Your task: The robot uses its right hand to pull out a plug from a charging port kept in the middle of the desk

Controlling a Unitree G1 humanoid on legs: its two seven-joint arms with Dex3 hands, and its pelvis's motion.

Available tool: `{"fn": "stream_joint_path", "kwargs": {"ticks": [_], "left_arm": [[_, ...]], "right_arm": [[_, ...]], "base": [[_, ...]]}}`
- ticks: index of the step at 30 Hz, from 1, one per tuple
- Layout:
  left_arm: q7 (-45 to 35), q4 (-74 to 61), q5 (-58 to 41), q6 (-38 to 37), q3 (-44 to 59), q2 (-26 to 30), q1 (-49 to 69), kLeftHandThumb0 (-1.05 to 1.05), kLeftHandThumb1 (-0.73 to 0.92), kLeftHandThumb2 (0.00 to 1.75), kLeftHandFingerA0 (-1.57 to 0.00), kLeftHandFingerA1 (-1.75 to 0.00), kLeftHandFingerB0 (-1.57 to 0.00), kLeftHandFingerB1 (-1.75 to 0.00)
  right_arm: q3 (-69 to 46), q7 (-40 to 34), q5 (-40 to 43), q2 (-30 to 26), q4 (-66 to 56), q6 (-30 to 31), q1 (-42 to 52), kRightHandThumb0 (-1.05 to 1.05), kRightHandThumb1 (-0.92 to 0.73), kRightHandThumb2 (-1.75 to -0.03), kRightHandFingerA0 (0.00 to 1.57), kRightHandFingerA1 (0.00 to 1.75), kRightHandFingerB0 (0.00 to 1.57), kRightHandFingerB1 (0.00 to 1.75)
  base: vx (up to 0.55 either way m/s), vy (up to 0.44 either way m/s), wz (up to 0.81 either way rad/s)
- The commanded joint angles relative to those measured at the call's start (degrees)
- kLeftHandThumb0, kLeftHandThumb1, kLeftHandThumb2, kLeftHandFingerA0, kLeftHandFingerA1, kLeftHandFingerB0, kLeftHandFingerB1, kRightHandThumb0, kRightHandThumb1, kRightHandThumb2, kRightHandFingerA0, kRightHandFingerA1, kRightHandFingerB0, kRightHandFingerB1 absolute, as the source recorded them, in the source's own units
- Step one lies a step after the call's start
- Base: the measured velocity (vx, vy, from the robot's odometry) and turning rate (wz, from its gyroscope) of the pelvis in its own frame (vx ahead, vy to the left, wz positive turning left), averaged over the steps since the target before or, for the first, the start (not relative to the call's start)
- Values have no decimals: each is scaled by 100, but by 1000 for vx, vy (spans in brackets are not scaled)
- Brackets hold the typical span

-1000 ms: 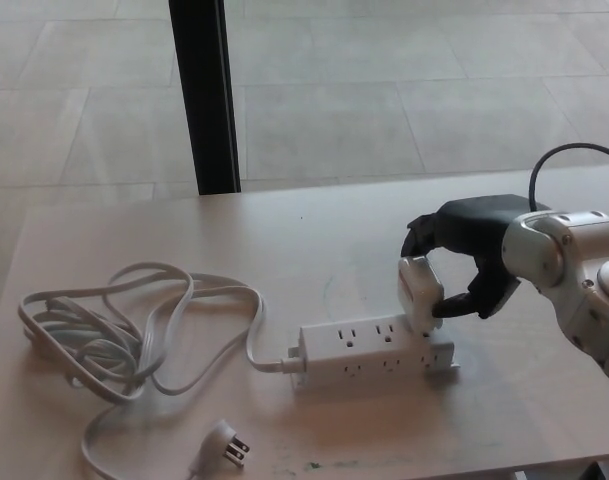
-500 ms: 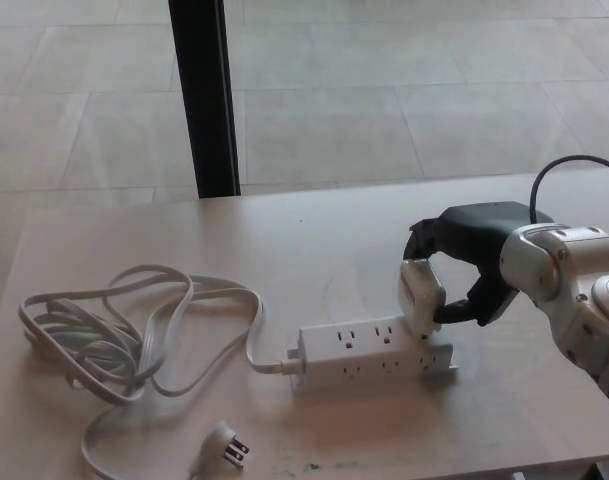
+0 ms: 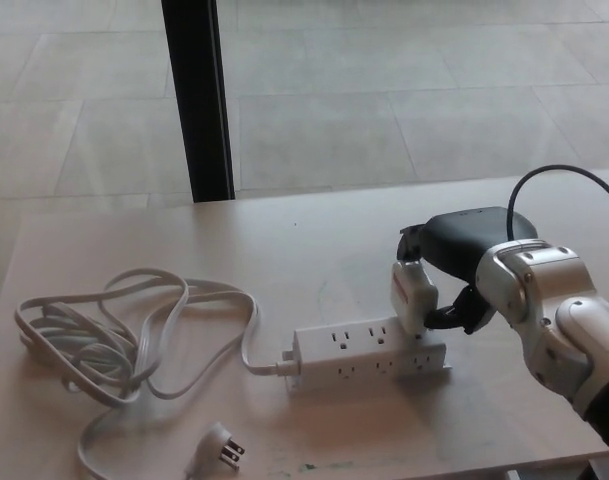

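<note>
Cabling first, at the far left of the desk: we see a loose coil of pale grey flat power cord (image 3: pixel 104 330) lying on the light wooden desk top (image 3: pixel 314 240), and its free end, a white pronged wall plug (image 3: pixel 222 449), rests unplugged near the front edge. The cord runs rightward into a white rectangular power strip with two rows of sockets (image 3: pixel 366 353), which sits roughly mid-desk. Behind it, a black upright post (image 3: pixel 197 100) stands against the tiled floor.

At the strip's right end we find the task's object, a white blocky plug adapter (image 3: pixel 413 293), standing upright with its lower edge at or just above the sockets; we cannot tell whether its prongs are fully free. The black three-fingered right hand (image 3: pixel 446 270) is clasped around this adapter, one finger over its top and far face, the thumb against its near right side. No left hand appears.

Compared with one second earlier, the whole scene sits slightly lower and leftward, which we attribute to camera motion. Relative to the strip, however, the hand and adapter appear at about the same height, and the silver forearm (image 3: pixel 544 310) has drawn closer under the camera. We judge that extraction is under way: the grasp is secure and the strip has not visibly lifted. Continued upward pull should finish the separation, though the unrestrained strip could tip or follow.
</note>
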Motion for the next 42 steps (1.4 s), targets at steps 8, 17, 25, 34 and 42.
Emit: {"fn": "stream_joint_path", "kwargs": {"ticks": [8,17,25,34,42], "left_arm": [[5,-26,-22,-157,-16,76,45,-77,92,79,-70,-53,-48,-42],[-49,-68,-31,-95,-14,130,57,-78,92,79,-72,-51,-50,-40],[-5,-141,-33,-56,-14,130,111,-80,92,79,-68,-50,-49,-41],[-86,-155,-54,-133,-2,127,146,-77,92,80,-70,-52,-44,-41],[-81,-119,-32,-191,-5,143,134,-73,80,116,-65,-63,-41,-54]], "right_arm": [[569,630,-533,267,-39,698,274,-54,-81,-73,83,157,69,76],[584,939,-648,172,-106,856,64,-51,-78,-75,84,163,67,80],[508,795,-720,-64,-155,694,1,-45,-69,-84,88,173,66,102],[178,817,-552,-45,-232,658,-147,-48,-71,-80,89,175,69,127],[-299,921,-366,-9,-401,665,-650,-43,-70,-81,84,171,52,86]], "base": [[0,0,0],[0,0,0],[0,0,0],[0,0,0],[0,0,0]]}}
